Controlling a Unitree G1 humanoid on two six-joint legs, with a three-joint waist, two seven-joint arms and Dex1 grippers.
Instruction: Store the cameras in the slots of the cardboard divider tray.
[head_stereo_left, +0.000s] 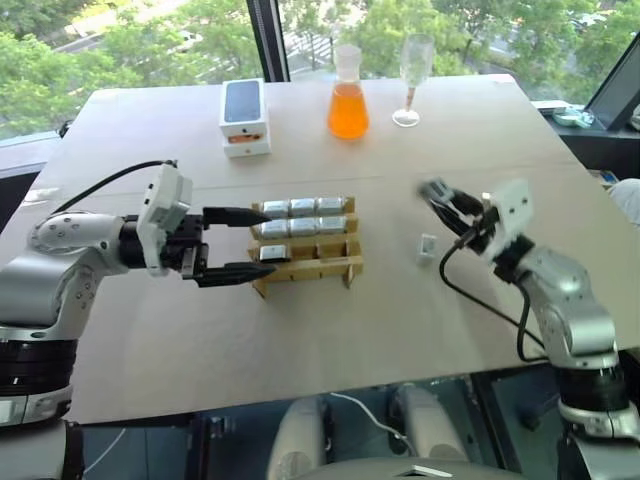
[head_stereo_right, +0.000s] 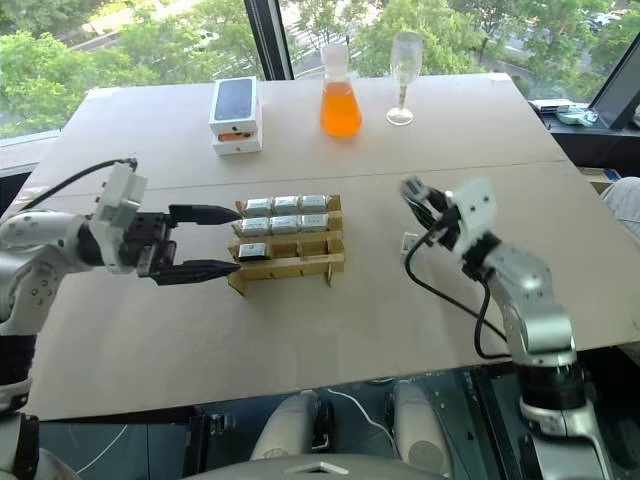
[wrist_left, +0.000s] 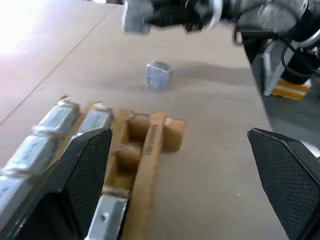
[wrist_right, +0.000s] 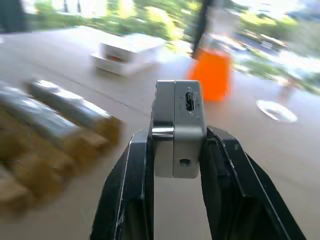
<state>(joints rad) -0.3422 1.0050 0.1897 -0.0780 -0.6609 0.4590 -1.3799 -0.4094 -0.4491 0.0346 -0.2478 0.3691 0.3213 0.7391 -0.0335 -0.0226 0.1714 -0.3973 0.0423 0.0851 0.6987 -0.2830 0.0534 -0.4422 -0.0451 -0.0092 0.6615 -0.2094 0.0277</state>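
Seven slots filled: the cardboard divider tray (head_stereo_left: 305, 262) holds cameras in the back row, the middle row and the front-left slot; two front slots look empty.
Right gripper (wrist_right: 177, 150): clamped on a camera (wrist_right: 179, 127) by its flat sides and raised at the tray's 3 o'clock, probably so it can drop endwise into a slot.
Loose camera (head_stereo_left: 427, 247): standing on the table (head_stereo_left: 470, 120) just below that gripper, waiting.
Left gripper (head_stereo_left: 240, 243): spread wide, empty, at the tray's 9 o'clock, likely to steady it.
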